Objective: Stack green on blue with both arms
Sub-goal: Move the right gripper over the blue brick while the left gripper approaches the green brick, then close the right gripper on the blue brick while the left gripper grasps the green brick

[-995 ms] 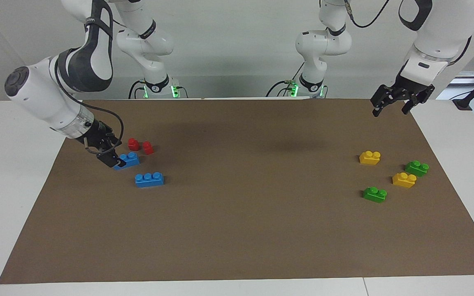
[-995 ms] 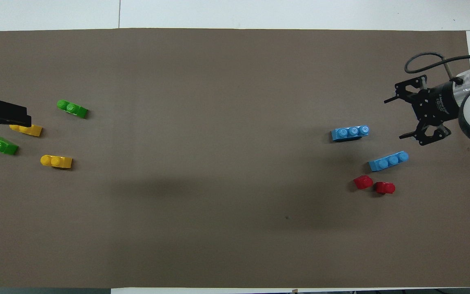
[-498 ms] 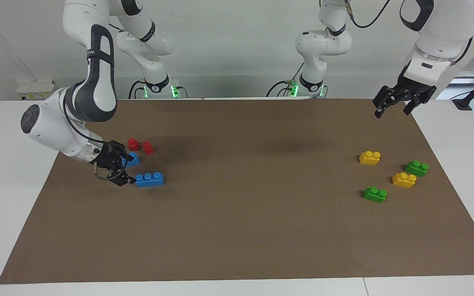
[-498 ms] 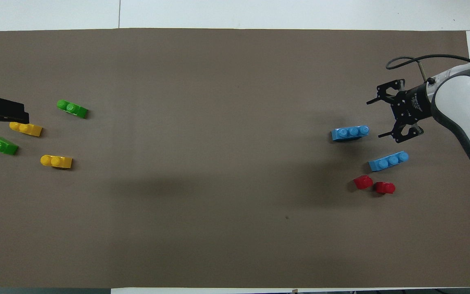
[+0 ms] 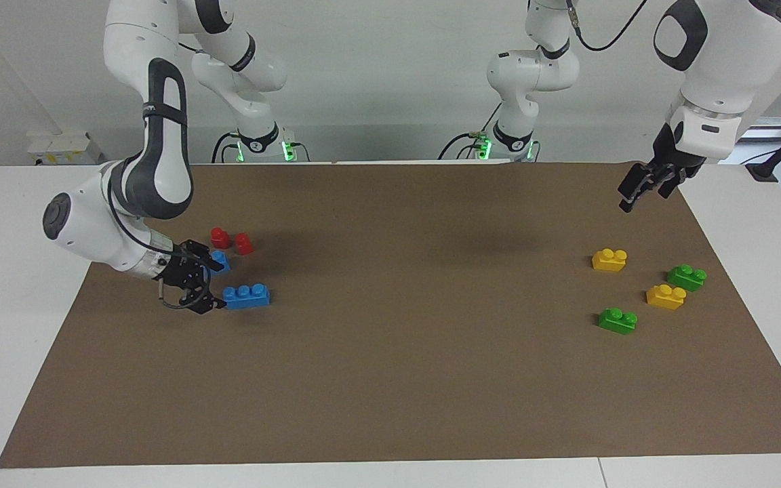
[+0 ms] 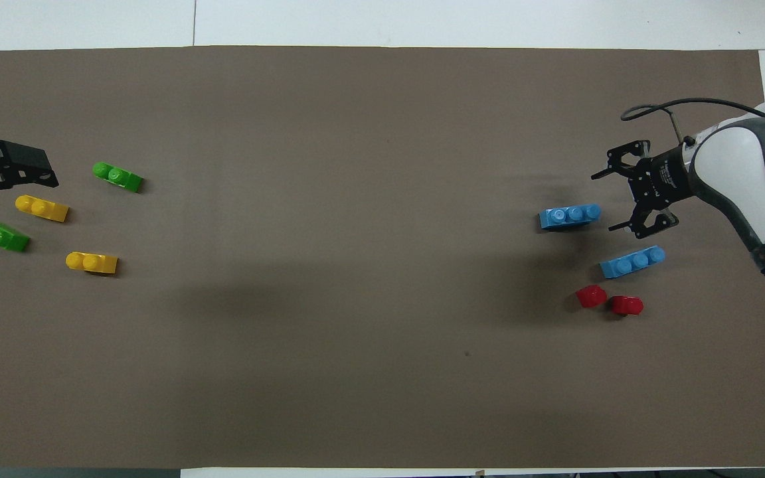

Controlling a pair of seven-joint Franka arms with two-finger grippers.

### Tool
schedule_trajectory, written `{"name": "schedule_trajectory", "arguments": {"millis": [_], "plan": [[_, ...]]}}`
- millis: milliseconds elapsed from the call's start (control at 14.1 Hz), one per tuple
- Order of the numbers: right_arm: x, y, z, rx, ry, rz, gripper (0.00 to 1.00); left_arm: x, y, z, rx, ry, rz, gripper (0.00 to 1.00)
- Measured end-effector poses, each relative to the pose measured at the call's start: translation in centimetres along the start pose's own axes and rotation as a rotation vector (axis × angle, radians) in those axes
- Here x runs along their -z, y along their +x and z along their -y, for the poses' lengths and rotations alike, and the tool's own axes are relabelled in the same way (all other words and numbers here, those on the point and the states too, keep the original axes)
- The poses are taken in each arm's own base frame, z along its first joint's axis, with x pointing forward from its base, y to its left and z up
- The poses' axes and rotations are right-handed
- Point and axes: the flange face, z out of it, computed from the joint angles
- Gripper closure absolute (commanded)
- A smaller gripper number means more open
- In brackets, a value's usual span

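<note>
Facing view places the farther bright blue three-stud plastic brick flat on the brown table mat, toward the right arm's end, with the right gripper low at its 9 o'clock end, claw released and spread, gripping nothing. The second blue three-stud brick lies nearer to the robots, largely hidden by that gripper in the facing view but clear in the overhead view, with two small red plastic pieces just nearer still. At the left arm's end, two bright green two-stud plastic bricks, one farther and one nearer, lie mixed with two yellow two-stud plastic bricks, all untouched. The left gripper hangs in the air at 12 o'clock of that cluster, over the mat's edge, claw released and empty. Judged step: approach to pick, with the right arm lining up on the blue brick and the left arm not yet down on a green one. The next move likely calls for the right gripper to straddle the blue brick's long sides and clamp, and for the left gripper to descend on one green brick clear of its yellow neighbours.
</note>
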Motion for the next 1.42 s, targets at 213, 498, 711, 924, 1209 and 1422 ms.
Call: {"name": "schedule_trajectory", "arguments": {"millis": [213, 498, 711, 924, 1209, 1422], "plan": [[-1.0, 0.6, -0.3, -0.012, 0.007, -0.009, 0.0, -2.8, 1.1, 0.4, 0.223, -0.027, -0.008, 0.0], [-3.2, 1.5, -1.3, -0.035, 0.004, -0.02, 0.0, -9.0, 5.1, 1.4, 0.462, -0.073, -0.031, 0.0], [-4.0, 1.7, -1.7, -0.043, -0.003, -0.019, 0.0, -14.3, 7.0, 1.3, 0.516, -0.067, -0.027, 0.0], [-4.6, 2.1, -2.0, -0.062, 0.022, -0.018, 0.0, -17.4, 7.8, 1.9, 0.545, -0.05, -0.007, 0.0], [-5.4, 2.5, -2.4, -0.074, 0.029, -0.025, 0.24, -20.6, 8.9, 1.8, 0.618, -0.034, 0.011, 0.0], [-5.4, 2.5, -2.4, -0.074, 0.029, -0.024, 0.51, -22.7, 9.8, 1.5, 0.655, -0.033, 0.007, 0.0]]}}
